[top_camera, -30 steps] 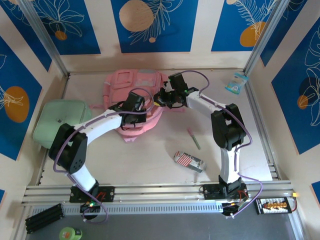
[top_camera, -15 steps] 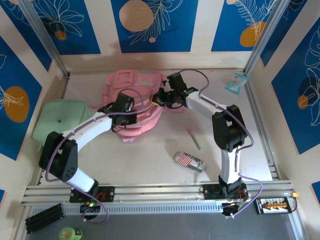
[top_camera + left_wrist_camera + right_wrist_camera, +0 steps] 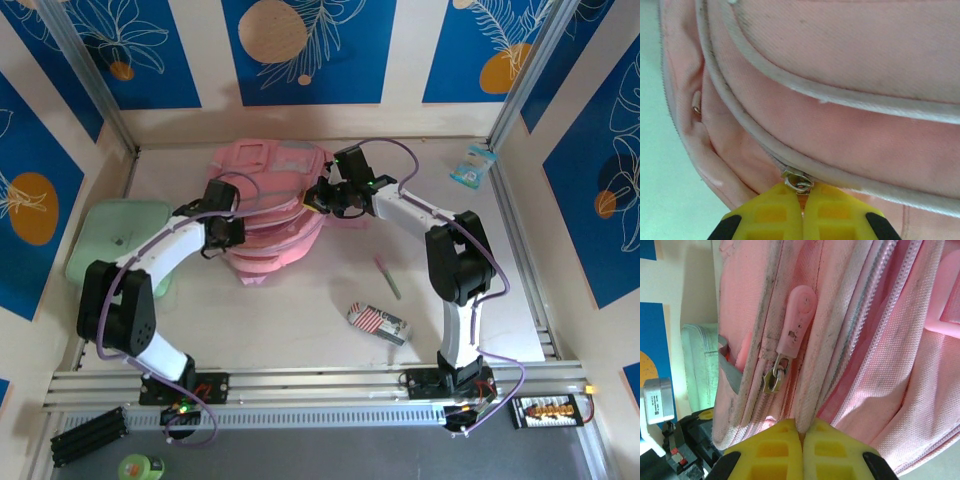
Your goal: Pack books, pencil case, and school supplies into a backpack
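The pink backpack [image 3: 272, 210] lies at the back middle of the table. My left gripper [image 3: 802, 194] is shut on the metal zipper pull [image 3: 799, 181] of the backpack [image 3: 850, 100], at its left side [image 3: 236, 238]. My right gripper [image 3: 803, 429] is shut on a piped seam fold of the backpack [image 3: 880, 365], at its right edge [image 3: 316, 198]. A pink rubber zipper tab [image 3: 798, 315] hangs beside that fold. The striped pencil case [image 3: 378, 322] and the green pen [image 3: 388, 278] lie on the table in front of the right arm. The books are out of view.
A mint-green flat case [image 3: 112, 240] lies at the left, close under the left arm. A small blue-and-white packet [image 3: 471, 165] sits at the back right. Metal rails run along the table's near edge [image 3: 320, 385].
My left gripper has slid left along the backpack's edge, still shut on the zipper pull. The right gripper has stayed where it was on the seam.
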